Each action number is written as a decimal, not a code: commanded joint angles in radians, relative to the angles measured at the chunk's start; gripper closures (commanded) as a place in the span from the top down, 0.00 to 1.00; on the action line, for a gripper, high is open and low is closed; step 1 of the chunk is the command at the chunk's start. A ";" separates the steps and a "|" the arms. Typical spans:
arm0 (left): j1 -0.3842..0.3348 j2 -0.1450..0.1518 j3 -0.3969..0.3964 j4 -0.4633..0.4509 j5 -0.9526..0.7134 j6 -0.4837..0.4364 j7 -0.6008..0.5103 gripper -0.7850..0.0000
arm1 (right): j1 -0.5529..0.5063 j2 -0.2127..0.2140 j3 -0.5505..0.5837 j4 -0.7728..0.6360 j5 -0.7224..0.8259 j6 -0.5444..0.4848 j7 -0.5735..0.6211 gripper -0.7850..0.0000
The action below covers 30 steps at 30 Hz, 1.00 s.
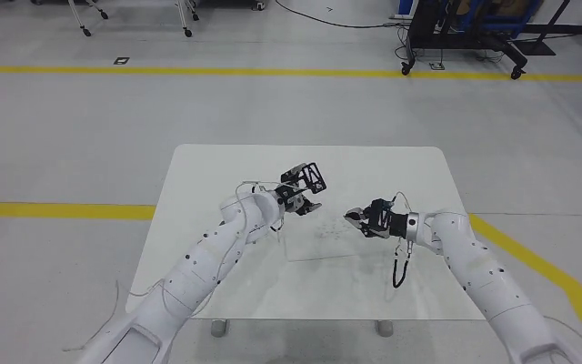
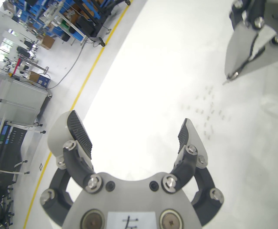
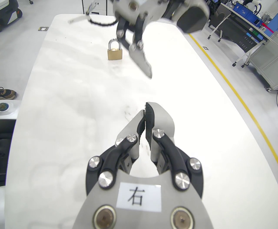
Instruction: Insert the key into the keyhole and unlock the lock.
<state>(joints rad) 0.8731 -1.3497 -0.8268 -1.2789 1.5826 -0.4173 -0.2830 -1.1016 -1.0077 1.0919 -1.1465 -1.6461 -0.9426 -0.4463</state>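
While the left gripper (image 2: 130, 119) hangs above the white table (image 1: 391, 173) with its two ribbed fingers spread wide and nothing between them, the right gripper (image 3: 145, 109) is clenched tightly. In the left wrist view a thin metal tip, which seems to be the key (image 2: 230, 77), sticks out from its closed fingertips. The two grippers face each other near the middle of the table, a little apart. The brass padlock (image 3: 115, 53) stands upright on the table with its shackle closed, beside the left arm (image 1: 218, 250), and nothing touches it. The table top is smooth and glossy, with rounded corners, and it carries a patch of faint small grey marks (image 2: 208, 112) near the right gripper. Around the table the floor (image 1: 91, 136) is light grey with yellow lines (image 1: 273, 71) painted on it. A black wheeled cart (image 1: 464, 32) stands at the far side of the room and a black cable (image 1: 318, 16) lies on the floor near it. Blue storage racks (image 2: 28, 10) and a grey metal cabinet (image 2: 19, 102) are seen in the left wrist view.
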 commanded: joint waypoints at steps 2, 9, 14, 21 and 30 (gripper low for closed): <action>0.047 0.027 -0.105 -0.089 -0.015 0.007 -0.032 1.00 | 0.000 0.000 0.000 0.000 0.000 0.000 0.000 0.00; 0.047 0.027 -0.105 -0.089 -0.015 0.007 -0.032 1.00 | -0.010 -0.004 0.008 0.004 0.059 0.014 -0.014 0.00; 0.047 0.027 -0.105 -0.089 -0.015 0.007 -0.032 1.00 | 0.017 -0.039 0.008 0.112 0.495 -0.066 0.075 0.00; 0.047 0.027 -0.105 -0.089 -0.015 0.007 -0.032 1.00 | 0.063 -0.077 -0.067 0.168 1.060 -0.070 0.345 0.00; 0.067 0.029 -0.128 -0.098 -0.038 0.042 0.004 1.00 | 0.063 -0.077 -0.067 0.168 1.060 -0.070 0.345 0.00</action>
<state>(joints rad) 0.9300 -1.3219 -0.9428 -1.3744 1.5581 -0.3922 -0.2983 -1.0391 -1.0846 1.0248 -0.9787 -0.5883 -1.0123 -0.1019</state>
